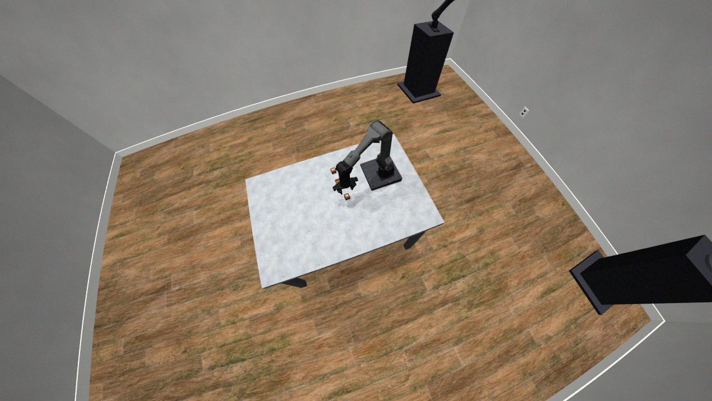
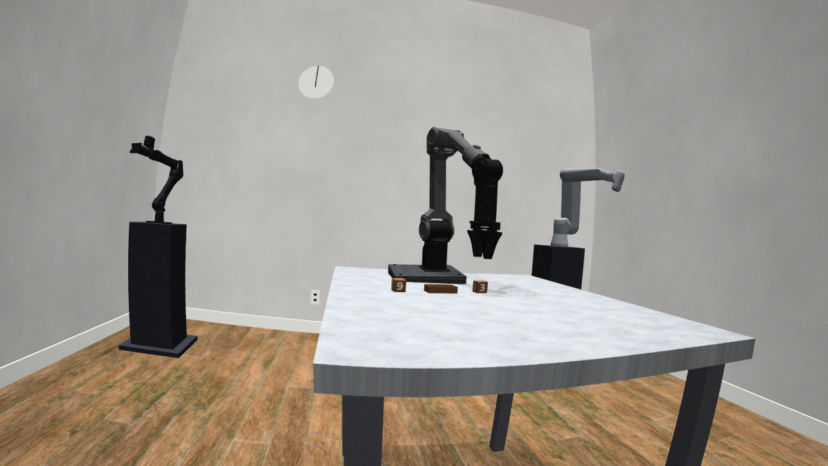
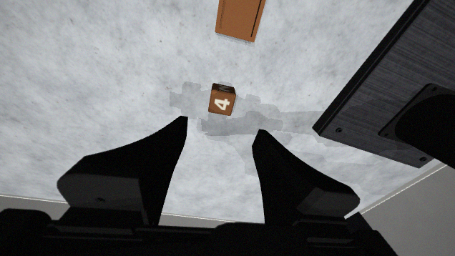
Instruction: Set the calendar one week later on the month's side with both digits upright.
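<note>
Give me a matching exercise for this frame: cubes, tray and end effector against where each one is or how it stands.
Things:
1. cube showing 9
2. cube showing 3
3. tray
4. end effector

States:
A. raised, open, holding nothing
B. on the table between the two cubes, no cube in it
C. on the table, under the end effector
D. on the table, left of the tray in the exterior view

Pairs: 1-D, 2-C, 3-B, 4-A

A flat, low brown wooden tray [image 2: 440, 287] lies on the desk near its far edge. One brown cube [image 2: 398, 284], showing a white 9, stands apart on its left; another cube [image 2: 480, 286], showing 3, with 4 on top, stands apart on its right.
</note>
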`<state>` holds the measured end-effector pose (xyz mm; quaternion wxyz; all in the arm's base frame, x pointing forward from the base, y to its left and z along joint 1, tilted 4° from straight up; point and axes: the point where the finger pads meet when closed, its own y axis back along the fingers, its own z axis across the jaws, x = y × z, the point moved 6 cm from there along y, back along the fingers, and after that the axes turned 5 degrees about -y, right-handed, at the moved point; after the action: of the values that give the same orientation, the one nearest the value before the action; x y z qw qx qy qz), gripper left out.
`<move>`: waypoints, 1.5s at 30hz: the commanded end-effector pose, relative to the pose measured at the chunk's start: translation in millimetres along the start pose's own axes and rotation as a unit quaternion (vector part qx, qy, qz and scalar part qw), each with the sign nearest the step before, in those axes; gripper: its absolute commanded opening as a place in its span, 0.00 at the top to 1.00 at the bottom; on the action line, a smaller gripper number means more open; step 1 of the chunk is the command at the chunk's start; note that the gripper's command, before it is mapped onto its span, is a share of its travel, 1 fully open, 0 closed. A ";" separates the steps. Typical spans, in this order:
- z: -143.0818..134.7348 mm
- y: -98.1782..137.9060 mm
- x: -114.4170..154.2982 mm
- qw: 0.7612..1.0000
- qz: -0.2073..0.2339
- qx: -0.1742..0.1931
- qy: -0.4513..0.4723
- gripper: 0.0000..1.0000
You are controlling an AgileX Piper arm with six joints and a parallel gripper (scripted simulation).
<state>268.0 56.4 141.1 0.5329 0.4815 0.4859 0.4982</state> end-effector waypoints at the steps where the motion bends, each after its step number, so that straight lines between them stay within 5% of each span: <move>1: 0.4 0.6 -0.4 1.000 0.000 -0.001 0.000 0.41; 45: 0.0 -5.1 -0.4 1.000 0.000 0.001 0.000 0.41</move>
<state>268.5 56.3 137.8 0.5331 0.4814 0.4852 0.4987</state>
